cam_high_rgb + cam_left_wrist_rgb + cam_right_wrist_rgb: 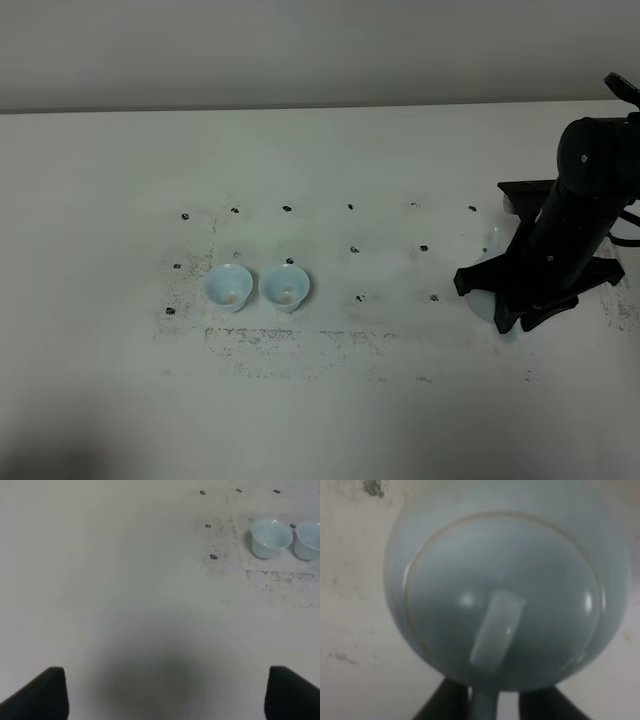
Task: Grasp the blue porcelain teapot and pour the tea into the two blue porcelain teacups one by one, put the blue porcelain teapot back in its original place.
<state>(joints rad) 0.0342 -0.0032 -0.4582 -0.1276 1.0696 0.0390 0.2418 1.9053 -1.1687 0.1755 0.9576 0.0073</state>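
On the white table (320,150), one round, pale-blue glazed teapot (500,570) stands upright, well right of the teacups. Its handle (482,706) points at the right gripper (491,702), whose fingers flank it; whether they clamp it cannot be told. The left gripper (160,692) gapes wide. Two matching pale-blue teacups (228,287) (285,287) stand side by side.
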